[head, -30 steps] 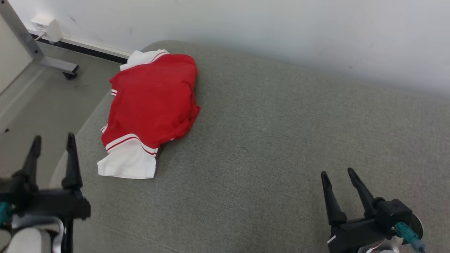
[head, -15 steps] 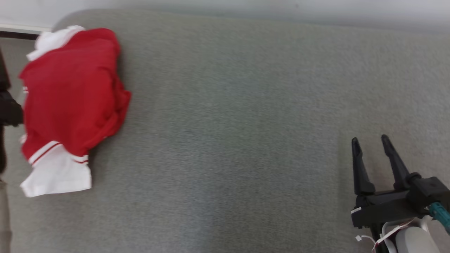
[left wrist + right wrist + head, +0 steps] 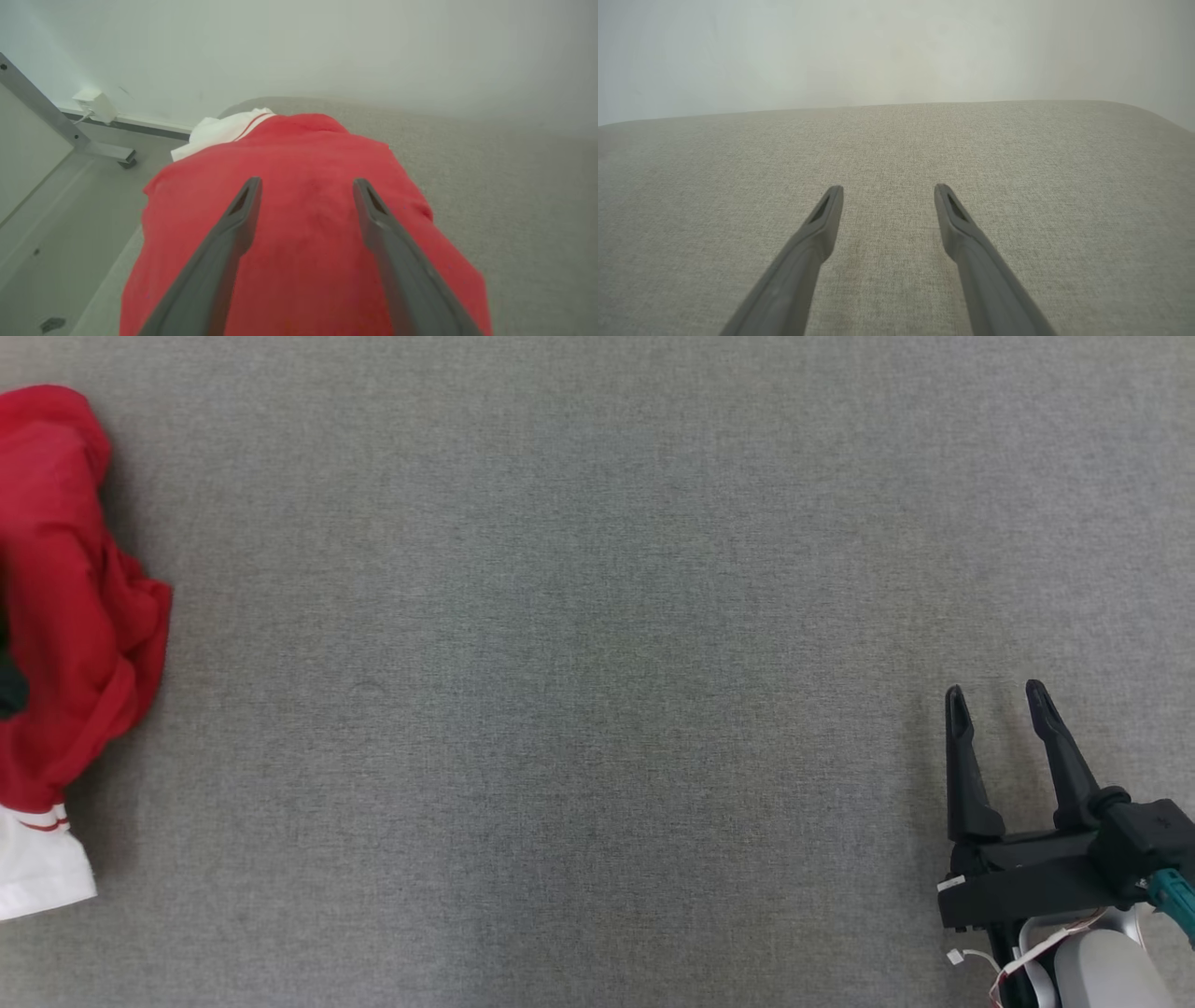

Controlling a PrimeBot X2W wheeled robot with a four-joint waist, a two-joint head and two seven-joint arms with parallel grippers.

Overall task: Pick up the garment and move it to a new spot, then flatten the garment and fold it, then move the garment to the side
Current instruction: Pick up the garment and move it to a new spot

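Garment (image 3: pixel 75 616) lies with its long axis running near-to-far — white end nearest.

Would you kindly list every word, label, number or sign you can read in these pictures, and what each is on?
None can be read.
The red and white garment shows stripes but no lettering.
The white tags by the right claw are too small to read.
The white box on the wall bears no legible mark.

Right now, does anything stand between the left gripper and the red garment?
Nothing visible does. The open left gripper points straight at the red garment, its fingers framing the cloth with no other object between them.
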